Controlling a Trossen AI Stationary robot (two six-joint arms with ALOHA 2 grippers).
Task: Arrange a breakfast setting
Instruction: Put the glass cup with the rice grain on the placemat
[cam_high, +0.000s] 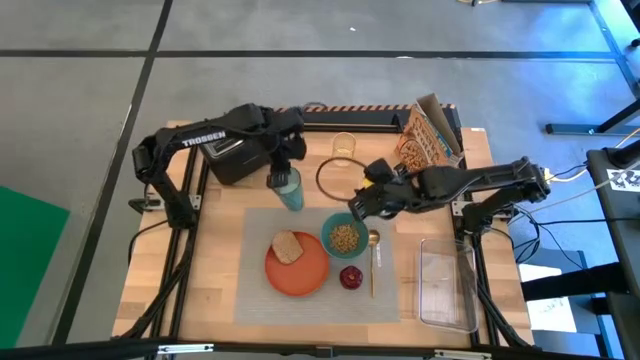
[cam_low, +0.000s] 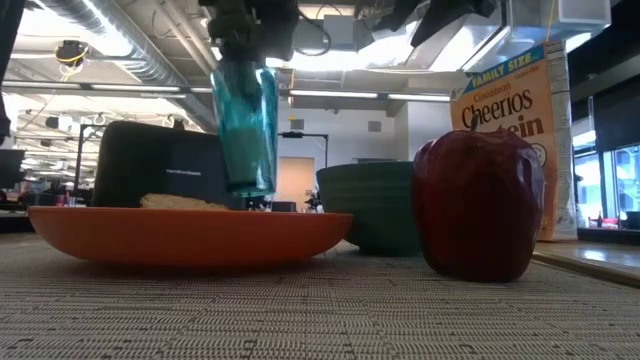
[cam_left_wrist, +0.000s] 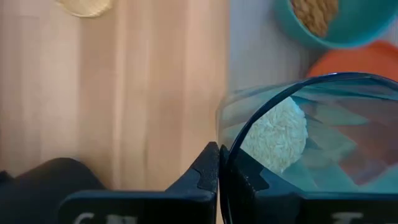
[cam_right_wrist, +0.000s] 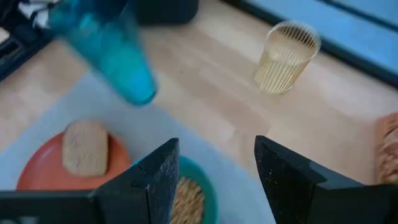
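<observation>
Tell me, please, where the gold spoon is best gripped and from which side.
Probably mid-handle, from straight above. The gold spoon lies flat on the placemat, its handle stretching clear toward the near edge, while its head sits close to the teal bowl.

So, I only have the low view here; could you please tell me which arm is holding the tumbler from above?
Observer: The left gripper has it, with its jaws pinched on the rim of the tumbler.
Operator: Thank you. And where is the other arm, please?
Observer: The right gripper is above the far edge of the bowl, jaws open and holding nothing.
</observation>
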